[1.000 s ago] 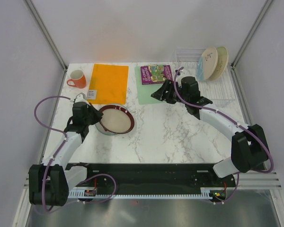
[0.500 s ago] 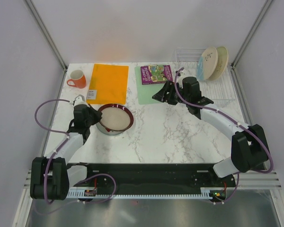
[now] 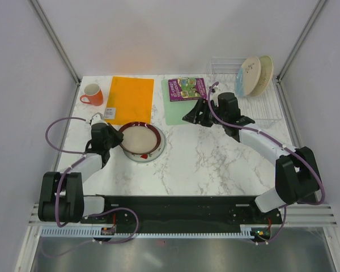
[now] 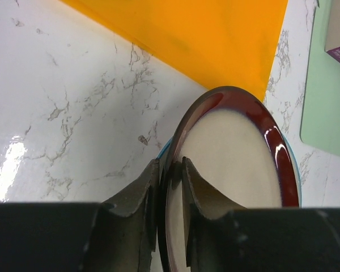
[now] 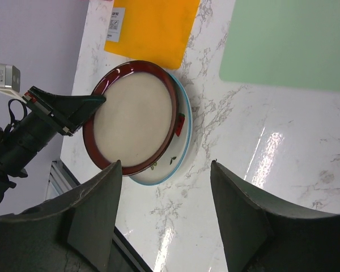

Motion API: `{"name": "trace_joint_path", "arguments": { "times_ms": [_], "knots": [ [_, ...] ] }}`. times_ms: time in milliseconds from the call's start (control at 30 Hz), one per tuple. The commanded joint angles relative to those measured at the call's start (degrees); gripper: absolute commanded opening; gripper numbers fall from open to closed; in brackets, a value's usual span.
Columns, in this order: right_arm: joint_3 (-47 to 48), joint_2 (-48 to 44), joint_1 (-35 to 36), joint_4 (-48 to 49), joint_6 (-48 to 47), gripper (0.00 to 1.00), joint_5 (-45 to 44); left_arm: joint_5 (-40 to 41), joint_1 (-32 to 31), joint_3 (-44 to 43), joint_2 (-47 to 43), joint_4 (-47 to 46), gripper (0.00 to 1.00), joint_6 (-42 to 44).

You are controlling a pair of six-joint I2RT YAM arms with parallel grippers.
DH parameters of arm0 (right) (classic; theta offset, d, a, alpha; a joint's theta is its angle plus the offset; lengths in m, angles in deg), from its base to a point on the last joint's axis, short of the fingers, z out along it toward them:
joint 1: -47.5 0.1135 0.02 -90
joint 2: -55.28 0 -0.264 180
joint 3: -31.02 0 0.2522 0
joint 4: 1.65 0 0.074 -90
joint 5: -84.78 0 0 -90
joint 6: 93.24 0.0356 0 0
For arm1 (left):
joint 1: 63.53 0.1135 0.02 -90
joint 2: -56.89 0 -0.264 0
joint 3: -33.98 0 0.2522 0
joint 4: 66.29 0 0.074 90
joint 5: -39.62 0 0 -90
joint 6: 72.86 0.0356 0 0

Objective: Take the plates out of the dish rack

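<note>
My left gripper [image 3: 119, 140] [image 4: 171, 170] is opening on the left rim of the maroon-rimmed cream plate [image 3: 140, 139] [image 4: 232, 153] [image 5: 133, 119]. That plate is still tilted over a white, blue-edged plate with red motifs [image 3: 156, 151] [image 5: 178, 153] on the table. My right gripper [image 3: 192, 113] [image 5: 165, 170] is open and empty, hovering over the table's middle, right of the two plates. The dish rack [image 3: 226, 65] stands at the back right and holds the cream-and-light-blue plate [image 3: 248, 75] and the beige plate [image 3: 266, 73] upright.
An orange mug [image 3: 92, 94] stands at the back left. An orange mat [image 3: 130, 99] and a green mat [image 3: 178, 110] lie behind the plates. A purple box [image 3: 187, 88] rests on the green mat. Walls close in both sides.
The maroon-rimmed plate, held tilted before, has come down still tilted over the blue-edged plate, shifting slightly back. The right gripper has hardly moved.
</note>
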Motion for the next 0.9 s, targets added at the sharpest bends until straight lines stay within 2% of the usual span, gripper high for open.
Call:
{"name": "trace_joint_path", "arguments": {
  "times_ms": [0, 167, 233, 333, 467, 500, 533, 700, 833, 867],
  "knots": [
    [2.08, 0.25, -0.63, -0.35, -1.89, 0.71, 0.46, -0.56, 0.09, -0.97, 0.18, 2.19, 0.28, 1.05],
    [2.87, 0.95, -0.99, -1.06, -2.34, 0.71, 0.29, -6.7, 0.0, 0.61, -2.19, 2.81, 0.35, -0.27],
    [3.31, 1.39, -1.07, -1.15, -2.69, 0.71, 0.29, -8.37, 0.0, 0.96, -2.54, 2.9, 0.45, -0.36],
    [4.1, 1.31, -1.16, -2.89, -3.48, 0.71, -0.24, -11.18, 0.0, 0.88, -2.37, 3.25, 0.48, -0.98],
    [6.38, 0.52, -1.16, -6.24, -6.28, 0.72, -3.04, -10.84, -0.18, 0.35, -3.42, 7.01, 0.55, -0.98],
    [6.91, 0.34, -1.25, -7.2, -7.08, 0.72, -5.75, -10.4, -0.18, 0.09, -3.86, 7.9, 0.7, -0.98],
    [7.61, 0.08, -1.42, -9.47, -8.04, 0.72, -7.26, -9.27, -0.18, -0.7, -4.38, 8.95, 0.98, -0.72],
    [13.76, -1.24, -1.51, -17.31, -15.16, 0.74, -18.94, -3.38, -0.61, -5.71, -4.03, 20.54, 1.0, 1.92],
    [19.12, -1.6, -2.12, -23.45, -19.9, 0.8, -33.96, 0.92, -0.7, -6.15, -8.33, 23.37, 1.0, 0.52],
    [22.26, -1.07, -2.21, -24.52, -21.05, 0.82, -41.91, 1.11, -0.7, -6.5, -10.87, 24.25, 1.0, 0.34]
  ]
}}
